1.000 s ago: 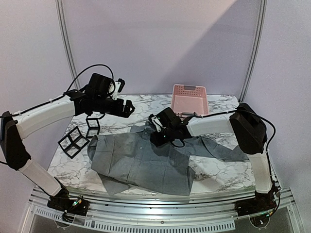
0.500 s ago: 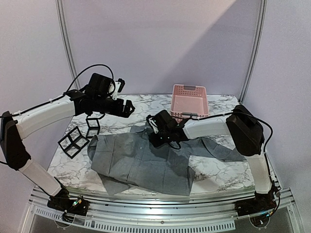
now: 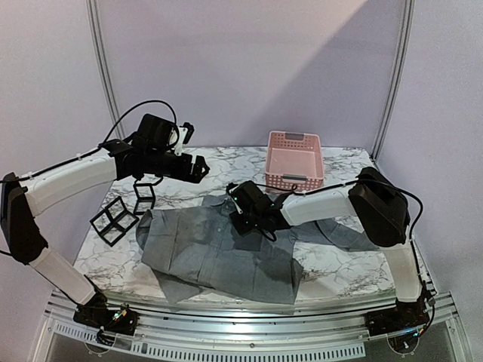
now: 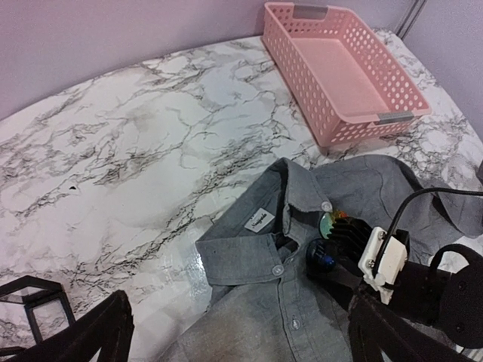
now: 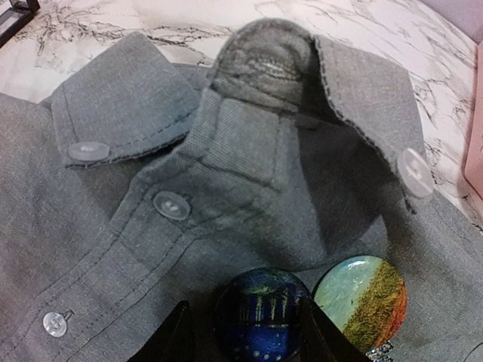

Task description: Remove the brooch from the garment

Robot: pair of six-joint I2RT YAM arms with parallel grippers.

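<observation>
The grey garment [image 3: 215,253] lies spread on the marble table, collar toward the back. Two round brooches sit just below the collar: a dark blue brooch [image 5: 263,320] and, to its right, a teal and orange one [image 5: 362,298]. My right gripper [image 5: 249,335] is low over the cloth and open, one finger on each side of the blue brooch, with a thin gap on the left side. From the left wrist view the blue brooch [image 4: 323,259] shows beside the right gripper's body. My left gripper [image 3: 202,167] hangs wide open and empty above the table's back left.
A pink basket [image 3: 293,136] stands behind the garment at the back right, empty. Black wire cube frames [image 3: 113,219] rest on the table's left side. The marble top [image 4: 136,136] lies bare behind the collar.
My right gripper has turned a little in place over the garment, ending around the blue brooch. The left arm has not moved.
</observation>
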